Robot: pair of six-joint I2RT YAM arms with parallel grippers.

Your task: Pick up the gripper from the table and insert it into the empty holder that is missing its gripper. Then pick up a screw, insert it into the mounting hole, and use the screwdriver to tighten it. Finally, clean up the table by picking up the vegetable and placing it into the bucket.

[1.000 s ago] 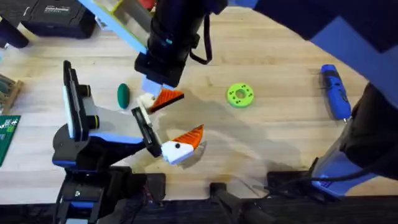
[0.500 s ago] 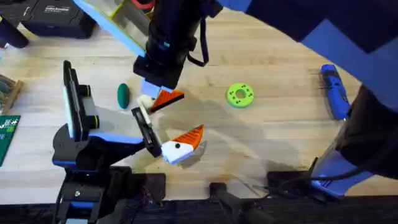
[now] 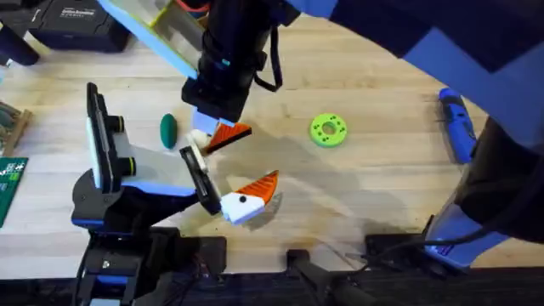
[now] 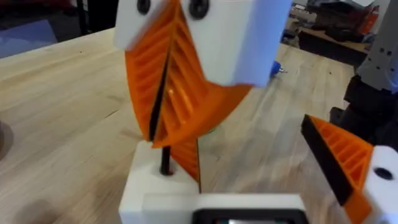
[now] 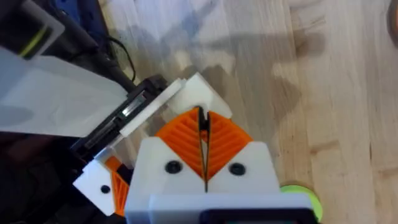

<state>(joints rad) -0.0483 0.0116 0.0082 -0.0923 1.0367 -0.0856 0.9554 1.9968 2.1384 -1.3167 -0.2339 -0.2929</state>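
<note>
Orange ribbed pads of the right gripper (image 3: 228, 134) press together on the screw, while the gripper's white block hangs just past the fingertips, at the end of the holder (image 3: 197, 177). From the left wrist, the block's mounting hole faces up directly under the closed pads. Whether the block is already seated on the black bar cannot be told.

The left gripper (image 3: 229, 170) stands spread: its one mounted finger (image 3: 253, 194) sits at the far end of the bar, well apart from the pinched screw.

The screw looks thin and rigid — unlikely to flex or crush under a firm squeeze. The ribbed orange pads probably give good friction against it. The thin shape is the risk, since a grip on a slim shaft can let the screw pivot or squirt out when it meets resistance at the hole.

Well clear of both sets of fingers lie the vegetable (image 3: 168, 129) and, far to the other side, the screwdriver (image 3: 457, 126) — neither touched.
</note>
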